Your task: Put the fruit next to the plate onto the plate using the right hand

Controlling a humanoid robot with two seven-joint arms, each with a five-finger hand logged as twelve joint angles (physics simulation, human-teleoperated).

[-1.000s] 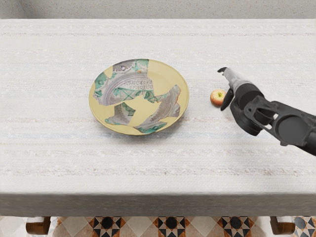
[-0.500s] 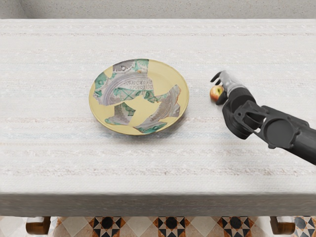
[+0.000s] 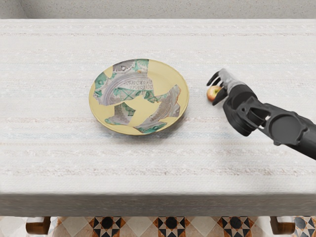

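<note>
Plate (image 3: 180, 94) sits mid-counter (image 3: 59, 148), nothing on it yet. The apple (image 3: 213, 93) is at its 3 o'clock, just off the rim, with the right hand (image 3: 226, 85) fingers (image 3: 216, 78) curled over it. Grip looks shallow tbh, so it could squirt out and roll away on the lift.

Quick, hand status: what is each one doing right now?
Right hand: fingers closed around the apple, beside the plate.
Left hand: not in view.
</note>
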